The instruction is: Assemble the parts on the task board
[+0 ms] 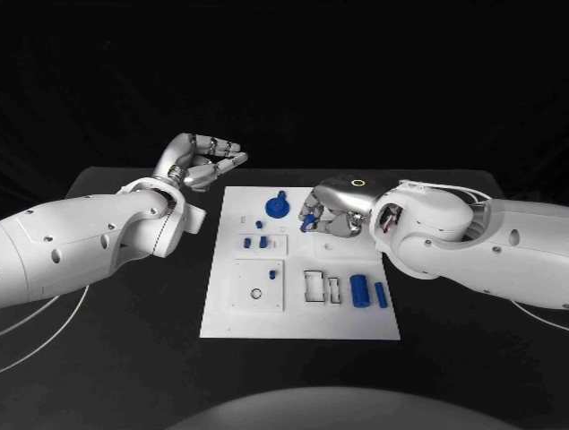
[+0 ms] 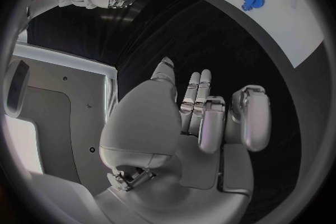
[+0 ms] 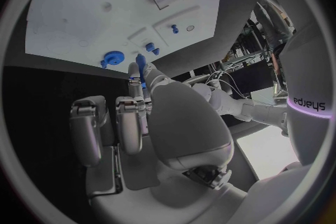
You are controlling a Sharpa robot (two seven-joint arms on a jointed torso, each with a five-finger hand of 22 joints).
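The white task board [image 1: 297,313] lies in the middle of the black table. My right hand [image 1: 332,215] hovers over its far right part and pinches a small blue peg [image 1: 310,218] between thumb and fingertips; the right wrist view shows the peg [image 3: 142,63] at the fingertips [image 3: 133,75]. A blue gear [image 1: 278,207] sits at the board's far edge, just left of that hand. My left hand [image 1: 204,161] hangs beyond the board's far left corner, fingers loosely bent, holding nothing [image 2: 199,117].
Small blue parts [image 1: 254,242] stand in the board's left middle, and a short peg [image 1: 274,276] is in the square plate below. Two blue cylinders [image 1: 368,291] lie at the right, beside empty rectangular slots [image 1: 315,286]. Black table surrounds the board.
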